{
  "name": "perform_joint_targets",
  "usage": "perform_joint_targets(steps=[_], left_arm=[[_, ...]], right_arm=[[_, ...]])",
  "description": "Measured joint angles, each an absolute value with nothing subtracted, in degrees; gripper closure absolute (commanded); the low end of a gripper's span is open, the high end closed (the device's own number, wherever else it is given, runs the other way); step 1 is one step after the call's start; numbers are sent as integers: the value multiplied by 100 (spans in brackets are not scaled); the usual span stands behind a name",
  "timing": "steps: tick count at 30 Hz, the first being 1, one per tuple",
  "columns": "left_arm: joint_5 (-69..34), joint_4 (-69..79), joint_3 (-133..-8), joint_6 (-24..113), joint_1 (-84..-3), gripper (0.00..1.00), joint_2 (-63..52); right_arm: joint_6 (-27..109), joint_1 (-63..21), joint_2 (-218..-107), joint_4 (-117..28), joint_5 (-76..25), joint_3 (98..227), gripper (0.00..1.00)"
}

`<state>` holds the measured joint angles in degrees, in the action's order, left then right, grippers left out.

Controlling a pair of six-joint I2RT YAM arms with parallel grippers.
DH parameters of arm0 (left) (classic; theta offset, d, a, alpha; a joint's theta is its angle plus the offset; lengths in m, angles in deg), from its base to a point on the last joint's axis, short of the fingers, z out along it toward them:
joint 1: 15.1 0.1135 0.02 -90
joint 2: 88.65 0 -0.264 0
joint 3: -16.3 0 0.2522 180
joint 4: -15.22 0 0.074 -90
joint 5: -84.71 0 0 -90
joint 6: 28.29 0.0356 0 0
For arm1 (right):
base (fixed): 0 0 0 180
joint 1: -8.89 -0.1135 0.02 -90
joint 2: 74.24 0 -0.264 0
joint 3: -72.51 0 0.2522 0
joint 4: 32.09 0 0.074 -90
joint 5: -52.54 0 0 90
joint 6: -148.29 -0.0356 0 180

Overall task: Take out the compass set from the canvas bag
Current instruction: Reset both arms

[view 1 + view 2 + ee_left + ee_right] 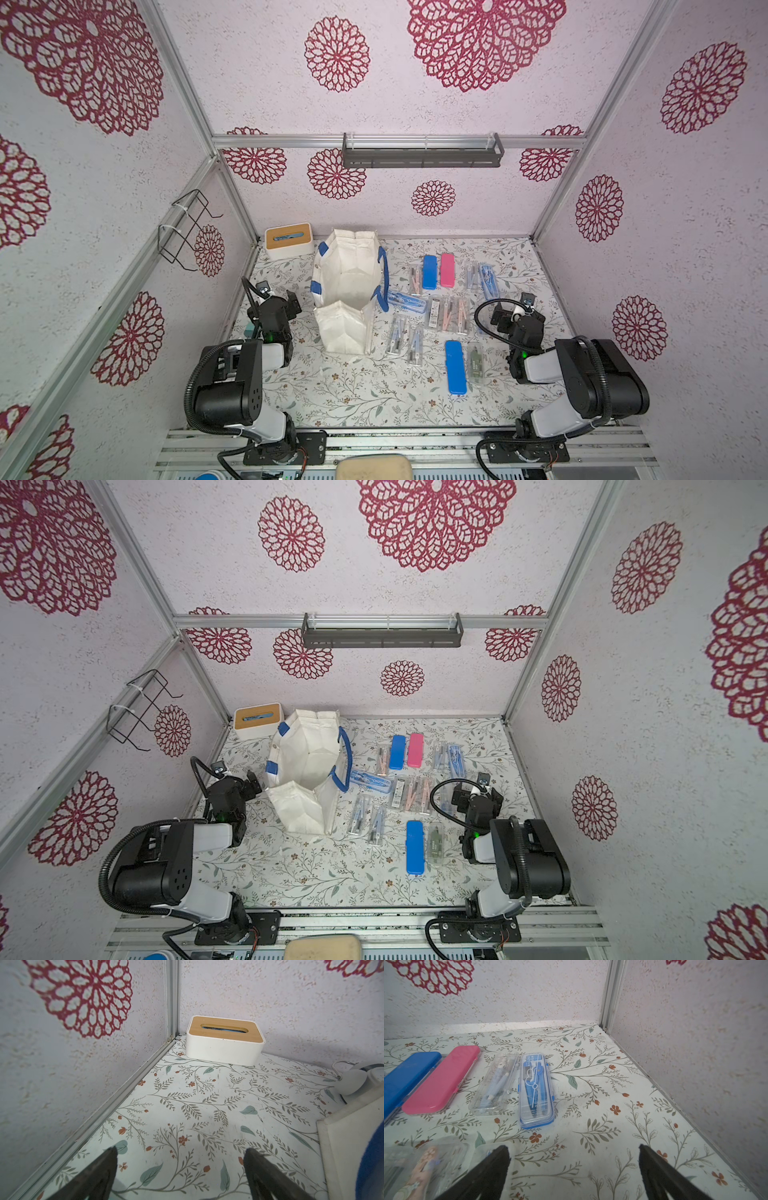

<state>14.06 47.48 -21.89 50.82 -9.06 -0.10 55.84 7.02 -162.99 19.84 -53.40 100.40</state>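
Note:
The off-white canvas bag [347, 291] [305, 771] stands at the back left of the table with blue handles and its mouth open upward. Only white cloth shows inside it. Several compass sets lie on the table to its right. One clear, blue-edged compass set [407, 301] rests against the bag's right handle. My left gripper [293, 305] [180, 1153] is open and empty, left of the bag, whose edge [351, 1147] shows in the left wrist view. My right gripper [500, 316] [573, 1149] hangs open and empty at the table's right, near a blue compass set [536, 1088].
A white tissue box with a wooden lid [289, 241] [224, 1041] sits in the back left corner. A pink case [442, 1080], blue cases [455, 368] and clear cases [496, 1084] cover the table's right half. A wire rack [187, 228] hangs on the left wall and a grey shelf [422, 153] on the back wall.

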Motion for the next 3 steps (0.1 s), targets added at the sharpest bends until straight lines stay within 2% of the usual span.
perform_joint_targets(steps=[3], left_arm=[[1406,4746,-2189,5082,-906,3,-10]], right_arm=[[5584,706,-16299,1984,-5312,10040,1]])
